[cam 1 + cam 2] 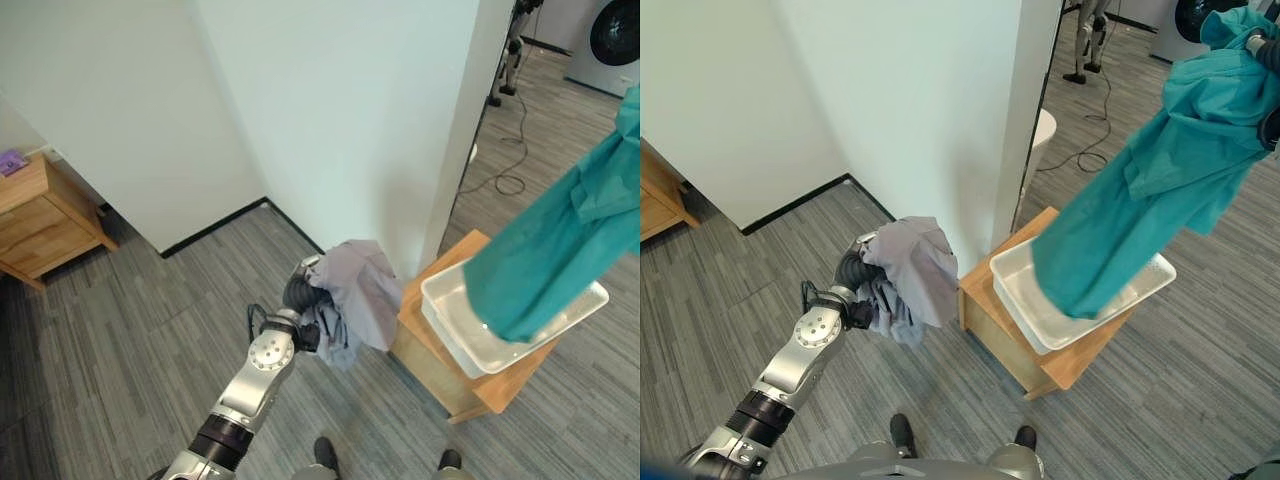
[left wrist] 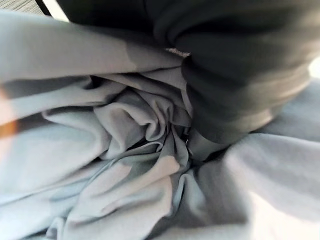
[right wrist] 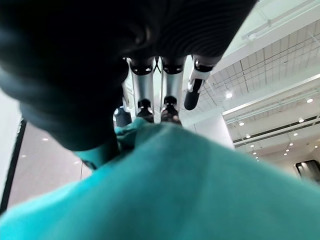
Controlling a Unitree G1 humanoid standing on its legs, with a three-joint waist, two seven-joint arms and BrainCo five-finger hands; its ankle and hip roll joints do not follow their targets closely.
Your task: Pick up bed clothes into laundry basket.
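Note:
A grey garment (image 1: 362, 288) hangs bunched from my left hand (image 1: 298, 291), which is raised over the floor beside the white pillar. In the left wrist view the grey folds (image 2: 135, 150) gather tightly at the hand's dark cover. My right hand (image 3: 150, 90) is held high at the right, its fingers curled into a long teal garment (image 1: 1140, 190). The teal cloth hangs down, and its lower end reaches into a white laundry basket (image 1: 1012, 288). The basket rests on a low wooden stand (image 1: 990, 325).
A white pillar (image 1: 400, 120) rises just behind the stand and the grey garment. A wooden bedside cabinet (image 1: 40, 215) stands at the far left. A washing machine (image 1: 612, 40) and a loose cable (image 1: 508, 182) lie beyond on the grey plank floor.

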